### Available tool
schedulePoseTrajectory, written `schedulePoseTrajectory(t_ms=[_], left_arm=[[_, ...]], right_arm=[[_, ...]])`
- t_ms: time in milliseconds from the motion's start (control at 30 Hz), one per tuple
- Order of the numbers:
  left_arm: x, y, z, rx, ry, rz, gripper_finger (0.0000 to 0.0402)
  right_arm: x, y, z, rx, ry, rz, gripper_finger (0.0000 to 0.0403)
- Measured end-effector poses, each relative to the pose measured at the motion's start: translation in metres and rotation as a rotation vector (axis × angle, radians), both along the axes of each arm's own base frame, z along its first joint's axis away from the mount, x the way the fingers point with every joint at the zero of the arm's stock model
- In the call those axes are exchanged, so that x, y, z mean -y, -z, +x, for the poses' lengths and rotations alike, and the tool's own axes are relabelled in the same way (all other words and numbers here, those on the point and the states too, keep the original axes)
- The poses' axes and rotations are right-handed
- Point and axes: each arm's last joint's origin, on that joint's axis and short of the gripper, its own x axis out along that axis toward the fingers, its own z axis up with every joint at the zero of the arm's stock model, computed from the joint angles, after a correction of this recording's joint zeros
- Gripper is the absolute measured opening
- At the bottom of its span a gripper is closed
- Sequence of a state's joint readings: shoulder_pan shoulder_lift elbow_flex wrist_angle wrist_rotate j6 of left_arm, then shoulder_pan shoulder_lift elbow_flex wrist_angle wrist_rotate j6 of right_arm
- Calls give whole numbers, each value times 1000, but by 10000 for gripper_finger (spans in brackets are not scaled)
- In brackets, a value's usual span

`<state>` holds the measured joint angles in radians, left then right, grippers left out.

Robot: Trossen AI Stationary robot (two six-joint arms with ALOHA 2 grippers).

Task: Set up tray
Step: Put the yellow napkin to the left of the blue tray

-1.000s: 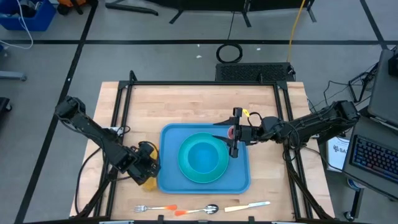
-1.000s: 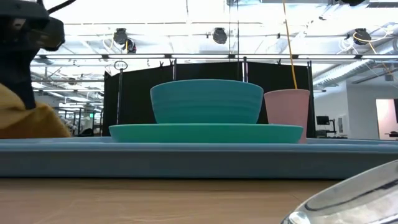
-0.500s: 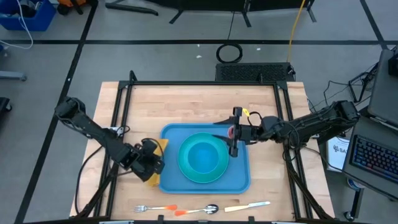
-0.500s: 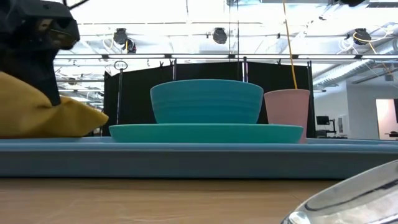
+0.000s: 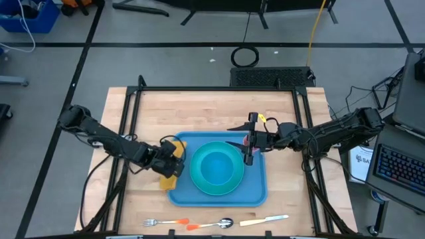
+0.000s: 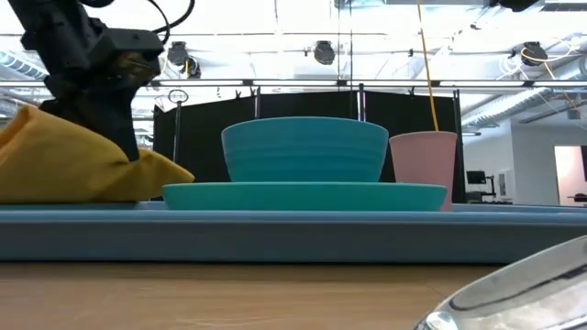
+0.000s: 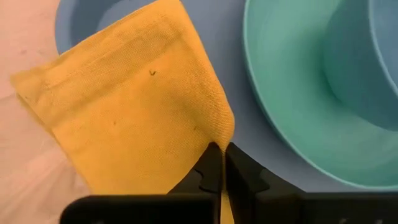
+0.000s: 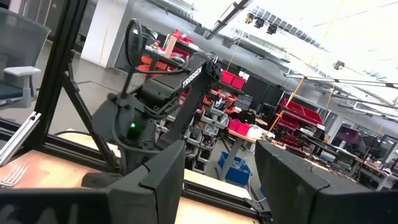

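Cloth, a yellow napkin [image 7: 134, 106], was pinched at one edge between the closed jaws of the left gripper [image 7: 219, 163], and it fanned out ahead of them across the rim of the tray [image 5: 259, 192] and onto the wooden table [image 5: 212, 113] beside it. In the high view the left gripper [image 5: 167, 154] hovered at the tray's left end with the napkin [image 5: 170, 179] draped just below it. The blue tray lay in the middle of the table, carrying a teal plate [image 5: 199, 182] with a blue bowl [image 5: 218, 167] on it; the plate sat just beside the left jaws, on the side away from the cloth. The right gripper [image 5: 250, 147] hung over the tray's far right corner, its jaws spread wide and holding nothing, with a pink cup [image 6: 423, 165] close by them. A fork [image 5: 165, 222], a spoon [image 5: 218, 224] and a knife [image 5: 264, 220] lay in a row on the table's near edge, well apart from both grippers.
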<state>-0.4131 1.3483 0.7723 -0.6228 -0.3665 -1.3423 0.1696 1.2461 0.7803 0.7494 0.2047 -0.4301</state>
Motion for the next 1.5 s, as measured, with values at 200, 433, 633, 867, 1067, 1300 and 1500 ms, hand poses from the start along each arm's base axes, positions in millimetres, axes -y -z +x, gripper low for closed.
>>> schedulePoseTrajectory(t_ms=[200,433,633,867,1067,1300,1500], left_arm=[[-1,10,14,2,22,-39,25],[-1,27,31,3,84,-41,6],[-8,30,34,-4,41,-46,50],[-10,27,36,40,27,17,111],[-8,28,36,18,106,22,130],[5,30,29,-64,228,-112,131],[14,32,21,-101,252,-101,131]], right_arm=[[0,0,0,-1,0,0,187],[0,1,0,-6,0,-1,187],[0,1,0,-6,0,-1,187],[0,1,0,-13,0,-3,187],[0,1,0,-14,0,-3,187],[0,1,0,-15,0,-3,187],[0,1,0,-15,0,-4,187]])
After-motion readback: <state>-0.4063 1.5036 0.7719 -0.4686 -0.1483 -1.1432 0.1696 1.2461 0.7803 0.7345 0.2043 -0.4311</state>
